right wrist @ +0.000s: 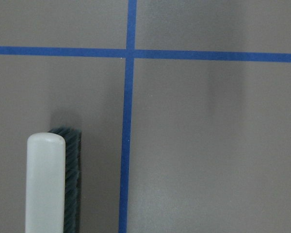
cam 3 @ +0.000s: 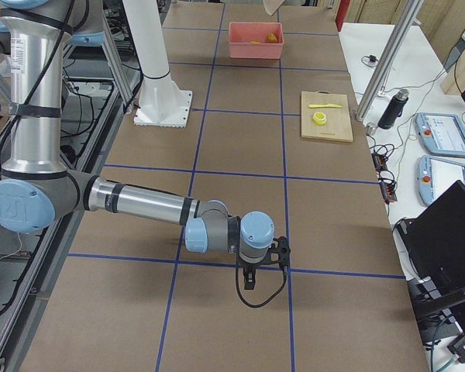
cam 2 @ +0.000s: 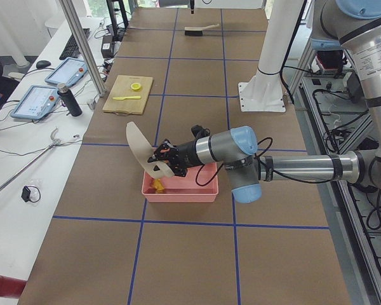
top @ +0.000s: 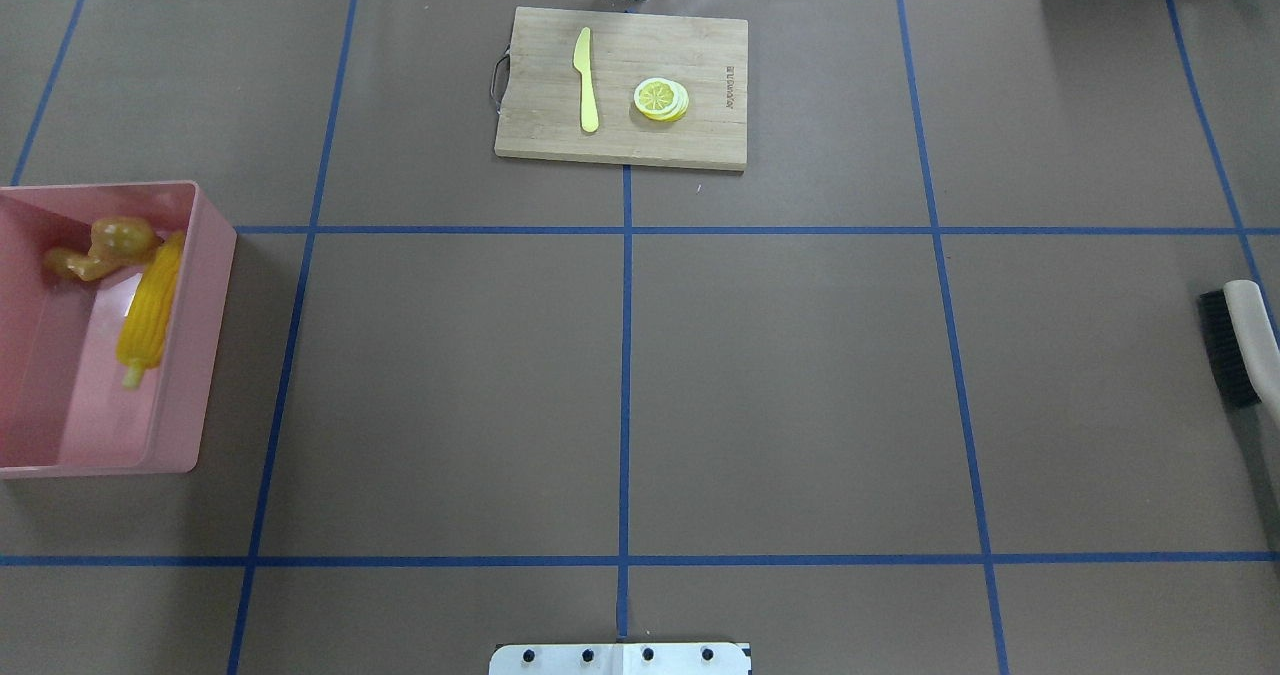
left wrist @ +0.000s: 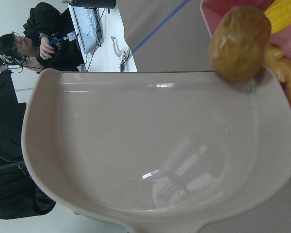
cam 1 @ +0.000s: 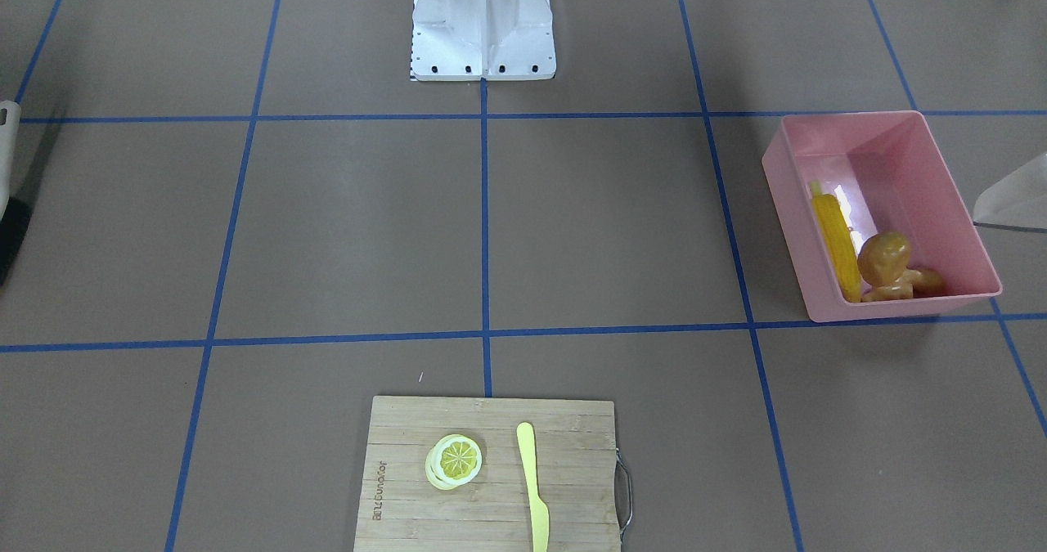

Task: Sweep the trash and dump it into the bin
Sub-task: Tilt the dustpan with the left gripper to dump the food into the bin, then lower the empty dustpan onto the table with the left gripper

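Dumped into the pink bin [cam 1: 936,196], all three pieces of trash are seen: the corn cob [cam 1: 838,237] is laid along the wall nearer the table's middle, and the potato-like lump [cam 1: 883,258] is piled on the ginger root [cam 1: 916,282]. The beige dustpan [left wrist: 150,145] is seen tilted at the left gripper [cam 2: 168,159], and the brush [top: 1235,340] on the table below the right gripper [cam 3: 252,275]. The left claw grips the dustpan; the right claw is open and empty.

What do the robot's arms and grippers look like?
The left arm and right arm are silver tubes with grey joints and light blue caps. The left gripper and right gripper are black, each with a black cable looping by the wrist.
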Tool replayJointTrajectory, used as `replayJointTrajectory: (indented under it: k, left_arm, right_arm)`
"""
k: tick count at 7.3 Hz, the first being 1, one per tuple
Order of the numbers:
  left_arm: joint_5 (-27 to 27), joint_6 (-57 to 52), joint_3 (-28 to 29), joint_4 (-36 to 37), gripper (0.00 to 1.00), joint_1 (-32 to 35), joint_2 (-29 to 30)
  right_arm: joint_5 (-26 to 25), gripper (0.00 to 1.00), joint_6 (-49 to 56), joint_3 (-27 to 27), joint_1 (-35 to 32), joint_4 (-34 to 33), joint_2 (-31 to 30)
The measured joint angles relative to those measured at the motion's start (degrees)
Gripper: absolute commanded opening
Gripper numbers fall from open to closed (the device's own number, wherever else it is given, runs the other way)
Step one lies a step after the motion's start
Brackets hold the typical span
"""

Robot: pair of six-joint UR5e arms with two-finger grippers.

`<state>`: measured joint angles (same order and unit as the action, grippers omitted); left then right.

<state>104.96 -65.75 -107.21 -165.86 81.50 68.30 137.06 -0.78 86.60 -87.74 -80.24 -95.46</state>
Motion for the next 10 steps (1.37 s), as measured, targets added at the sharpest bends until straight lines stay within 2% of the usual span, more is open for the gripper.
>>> replayJointTrajectory:
  k: [2, 4, 7, 9, 10]
  left_arm:
    - [-0.1, 0.1, 0.2, 0.3, 0.0, -0.1, 0.2]
    - [1.3, 7.2, 0.2, 0.7, 0.0, -0.1, 0.2]
    - [10.6, 29.8, 0.0, 2.8, 0.0, -1.9, 1.6]
    - [16.5, 45.8, 0.0, 6.4, 0.0, -6.8, 7.6]
    - [17.5, 52.4, 0.0, 8.2, 0.0, -10.8, 11.3]
  right_arm:
    - [-1.0, 1.0, -0.1, 4.0, -0.3, -10.8, 3.3]
    - [-3.0, 1.0, -1.1, 7.2, -1.0, -21.3, 8.4]
    - [-7.6, 1.0, -0.5, 11.4, -1.2, -24.7, 8.2]
    - [-8.3, 1.0, -0.2, 12.5, -1.0, -24.5, 6.2]
    - [-7.9, 1.0, -0.4, 13.7, -1.0, -23.8, 4.6]
